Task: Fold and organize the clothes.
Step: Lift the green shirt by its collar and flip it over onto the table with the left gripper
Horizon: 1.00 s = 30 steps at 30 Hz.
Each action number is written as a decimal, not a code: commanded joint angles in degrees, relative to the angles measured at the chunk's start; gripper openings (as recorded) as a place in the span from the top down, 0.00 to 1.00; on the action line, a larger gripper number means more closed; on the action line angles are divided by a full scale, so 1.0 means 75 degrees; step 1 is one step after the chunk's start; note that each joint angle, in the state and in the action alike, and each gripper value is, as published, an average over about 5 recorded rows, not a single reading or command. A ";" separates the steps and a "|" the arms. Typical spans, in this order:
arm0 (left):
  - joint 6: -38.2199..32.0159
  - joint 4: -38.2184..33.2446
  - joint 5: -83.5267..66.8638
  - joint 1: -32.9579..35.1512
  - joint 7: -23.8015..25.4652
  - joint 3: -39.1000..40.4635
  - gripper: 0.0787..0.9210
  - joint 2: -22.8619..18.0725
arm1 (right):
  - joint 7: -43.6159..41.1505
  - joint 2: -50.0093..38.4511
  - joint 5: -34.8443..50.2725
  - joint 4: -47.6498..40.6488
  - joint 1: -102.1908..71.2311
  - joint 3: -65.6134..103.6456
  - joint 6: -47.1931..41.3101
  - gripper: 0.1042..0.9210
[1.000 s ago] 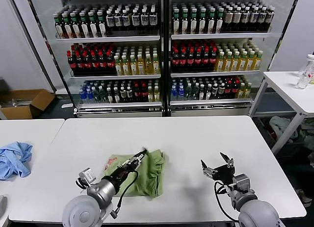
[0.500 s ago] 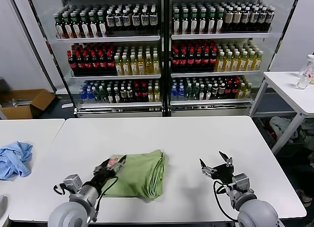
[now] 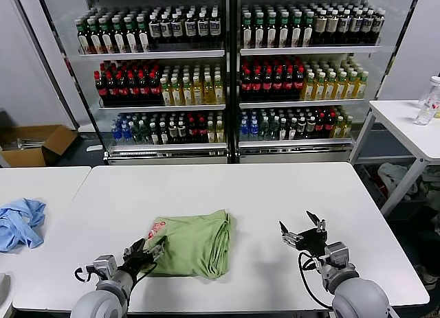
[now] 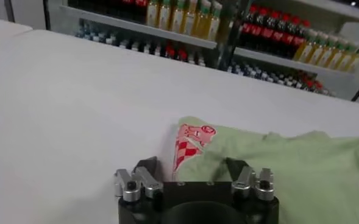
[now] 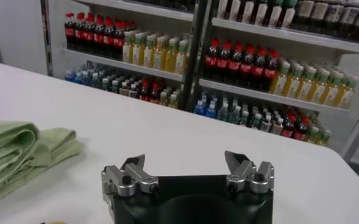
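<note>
A pale green shirt (image 3: 192,244) lies folded on the white table (image 3: 275,194), its red-and-white checkered print (image 3: 156,228) showing at the left corner. My left gripper (image 3: 144,251) is open, low at the shirt's front left edge; in the left wrist view its jaws (image 4: 191,167) stand apart, one over bare table, one over the shirt (image 4: 289,164) by the print (image 4: 190,139). My right gripper (image 3: 301,231) is open and empty, to the right of the shirt. The right wrist view shows its jaws (image 5: 185,163) over bare table, the folded shirt (image 5: 14,152) off to one side.
A crumpled blue cloth (image 3: 19,222) lies on a second white table (image 3: 41,180) to the left. Fridges full of bottles (image 3: 227,71) stand behind. A cardboard box (image 3: 34,145) sits on the floor at left. A side table (image 3: 405,122) stands at the right.
My left gripper has drawn back from over the shirt toward the front left and now rests at its front left edge. The shirt lies as before. The right arm has barely moved.
</note>
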 commanded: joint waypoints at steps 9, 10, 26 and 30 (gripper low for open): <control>0.0213 0.0850 -0.3169 -0.0224 0.0590 -0.0571 0.57 -0.0123 | -0.0011 0.0105 -0.0003 -0.0094 0.0023 -0.0025 0.0014 0.12; 0.0229 0.0855 -0.3326 -0.0226 0.0599 -0.0612 0.60 -0.0135 | -0.0011 0.0107 -0.0001 -0.0095 0.0023 -0.0022 0.0013 0.12; 0.0413 0.0315 -0.6157 -0.0110 0.0427 -0.2592 0.96 0.0374 | 0.0005 0.0100 0.0043 -0.0030 0.0002 0.0069 0.0027 0.12; 0.0418 0.0554 -0.6272 -0.0161 0.0375 -0.3653 0.96 0.1285 | 0.0010 0.0102 0.0099 0.0001 -0.0037 0.0102 0.0068 0.12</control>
